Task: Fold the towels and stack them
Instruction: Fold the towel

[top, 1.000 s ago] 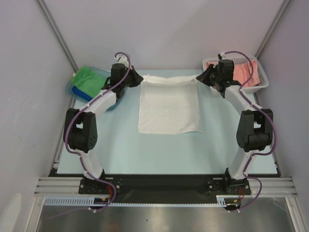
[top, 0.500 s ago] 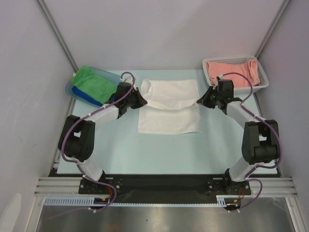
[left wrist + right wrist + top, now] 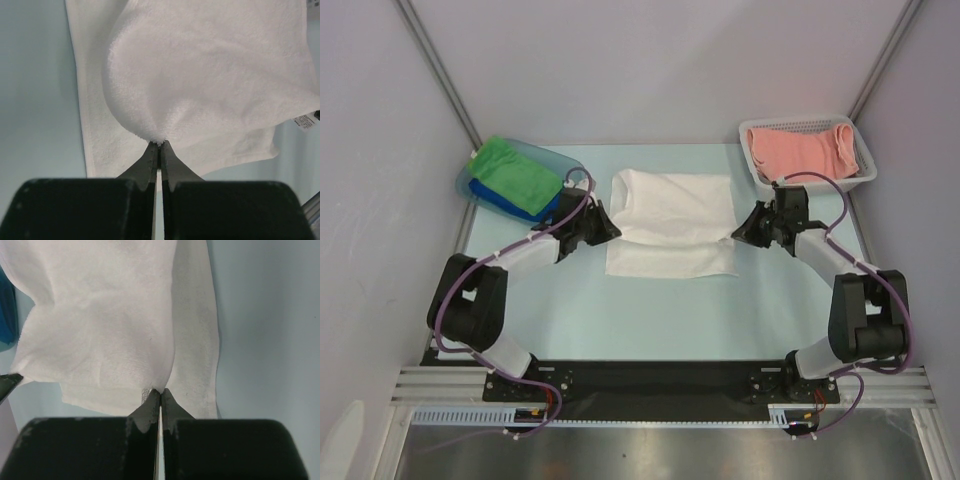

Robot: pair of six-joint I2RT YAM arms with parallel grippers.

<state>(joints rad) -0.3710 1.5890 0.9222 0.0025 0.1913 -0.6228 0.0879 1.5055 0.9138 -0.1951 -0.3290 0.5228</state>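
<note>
towel (image 3: 670, 205), white and half folded, pinched at two corners by left gripper (image 3: 159, 145) and right gripper (image 3: 160, 391).

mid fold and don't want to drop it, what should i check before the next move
1. left pincer shut on a white towel corner: ok
2. right pincer shut on the other corner: ok
3. both pincers level across the towel: ok
4. upper layer reaches the near edge: not ok, a strip of the lower layer shows uncovered
5. lower layer flat on the table: ok from above
6. side edges of the two layers lined up: cannot tell
</note>
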